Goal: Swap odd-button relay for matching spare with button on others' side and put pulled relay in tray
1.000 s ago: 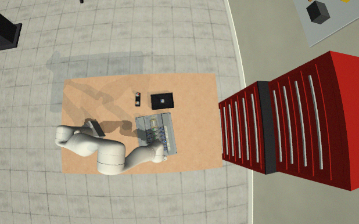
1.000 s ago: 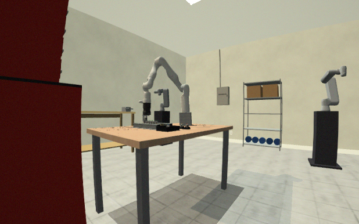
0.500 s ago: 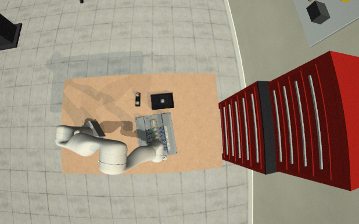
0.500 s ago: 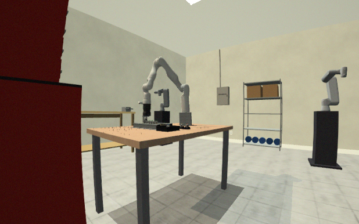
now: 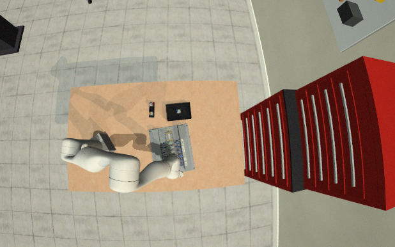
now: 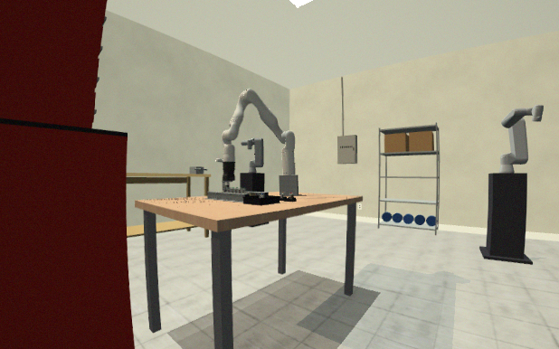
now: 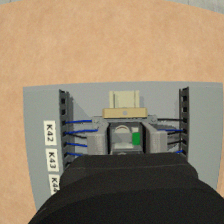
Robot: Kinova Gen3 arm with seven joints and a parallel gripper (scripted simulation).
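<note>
Two grey fingers of our gripper (image 7: 126, 141) are clamped on a relay (image 7: 121, 137) with a green button (image 7: 135, 136); the button sits right of center on its top in the wrist view. We hold this relay over the grey rack (image 7: 40, 102), between two black slotted strips (image 7: 63, 107) with blue wires (image 7: 80, 121) running in from both sides. Just past the held relay is a tan end stop (image 7: 124, 113) with a cream piece (image 7: 125, 98) behind it. White labels (image 7: 48, 134) along the rack's left edge read K42 and K43 (the next one is cut off by the gripper's black body).

From above, our arm (image 5: 123, 167) reaches across the wooden table (image 5: 215, 153) to the near end of the rack (image 5: 186, 141). Beyond the rack lies the black tray (image 5: 173, 116) with a small pale object in it, too small for us to identify. Left of the tray, a small black holder (image 5: 151, 109) carries a part with a red dot. A red cabinet (image 5: 330, 134) stands beside the table.
</note>
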